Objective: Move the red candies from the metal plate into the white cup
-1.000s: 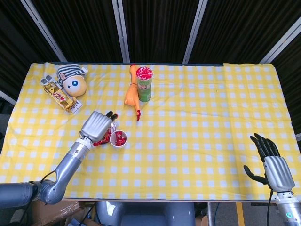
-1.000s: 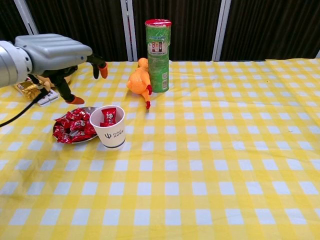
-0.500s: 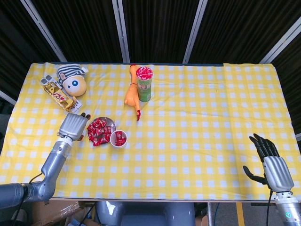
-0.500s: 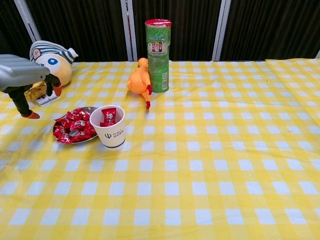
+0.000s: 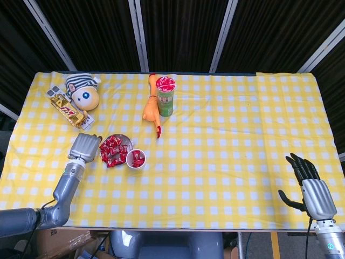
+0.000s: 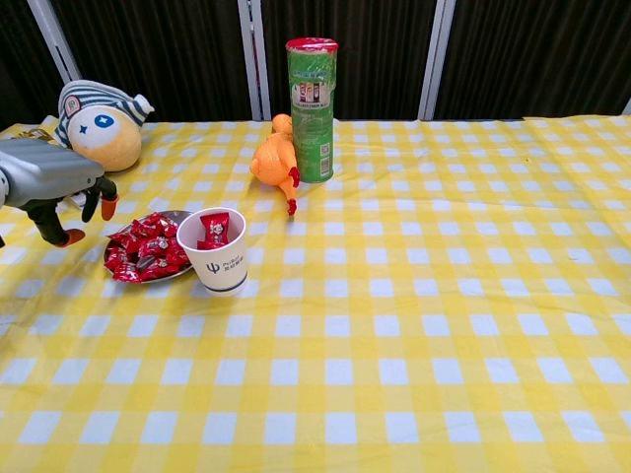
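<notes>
Several red candies (image 5: 112, 150) (image 6: 146, 248) lie heaped on the metal plate (image 6: 181, 215) at the table's left. Touching the plate's right side stands the white cup (image 5: 136, 158) (image 6: 221, 251), with a red candy showing inside it. My left hand (image 5: 84, 145) (image 6: 54, 181) hovers just left of the plate, fingers pointing down and apart, holding nothing. Far away at the table's near right corner, my right hand (image 5: 310, 182) is spread open and empty; only the head view shows it.
A green snack can (image 5: 166, 95) (image 6: 312, 97) and an orange rubber chicken (image 5: 152, 107) (image 6: 275, 163) stand behind the cup. At the back left sit a striped-cap plush head (image 5: 82, 94) (image 6: 98, 122) and a gold-wrapped bar (image 5: 70, 112). Yellow checked cloth covers the table.
My left hand has swung from above the plate and cup out to the plate's left side, then edged slightly back toward it. The right hand has stayed put.
</notes>
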Controlling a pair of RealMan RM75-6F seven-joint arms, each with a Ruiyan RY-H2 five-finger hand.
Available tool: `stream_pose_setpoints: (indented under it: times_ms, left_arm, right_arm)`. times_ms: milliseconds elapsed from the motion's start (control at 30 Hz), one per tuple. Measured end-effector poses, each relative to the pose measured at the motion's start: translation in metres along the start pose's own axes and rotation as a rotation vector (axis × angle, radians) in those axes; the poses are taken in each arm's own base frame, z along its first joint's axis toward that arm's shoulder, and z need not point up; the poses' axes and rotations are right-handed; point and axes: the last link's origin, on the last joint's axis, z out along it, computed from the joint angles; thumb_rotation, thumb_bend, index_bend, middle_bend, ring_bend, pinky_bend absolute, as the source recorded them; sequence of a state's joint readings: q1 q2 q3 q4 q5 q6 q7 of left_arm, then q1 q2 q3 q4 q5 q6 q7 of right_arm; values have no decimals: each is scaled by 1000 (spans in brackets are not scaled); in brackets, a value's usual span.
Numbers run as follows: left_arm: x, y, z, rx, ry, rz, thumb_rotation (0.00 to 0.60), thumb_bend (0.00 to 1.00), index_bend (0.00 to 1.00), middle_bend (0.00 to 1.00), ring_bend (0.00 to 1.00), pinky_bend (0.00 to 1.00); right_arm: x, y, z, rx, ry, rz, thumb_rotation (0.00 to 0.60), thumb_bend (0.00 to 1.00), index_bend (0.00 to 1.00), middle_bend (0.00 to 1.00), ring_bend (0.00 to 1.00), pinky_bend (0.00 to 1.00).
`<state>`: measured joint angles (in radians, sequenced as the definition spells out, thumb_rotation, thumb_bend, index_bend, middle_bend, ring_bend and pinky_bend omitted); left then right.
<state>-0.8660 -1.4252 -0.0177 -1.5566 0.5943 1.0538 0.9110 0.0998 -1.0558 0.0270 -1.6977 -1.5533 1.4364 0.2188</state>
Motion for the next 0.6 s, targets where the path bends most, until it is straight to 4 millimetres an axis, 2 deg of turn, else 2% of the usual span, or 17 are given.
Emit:
stream_pose_setpoints:
  times_ms: [200, 600]
  left_arm:
    - [-3, 9, 3, -13, -9, 3, 600, 508, 342, 381, 818, 896]
    - [-6, 31, 6, -53, -17, 1, 600, 521, 342, 378, 818, 896]
  right_arm:
    - [0, 0, 0, -1, 3, 2, 600, 385, 0, 0, 0, 0]
    - [1, 0, 0, -1, 7, 5, 600, 386, 0, 0, 0, 0]
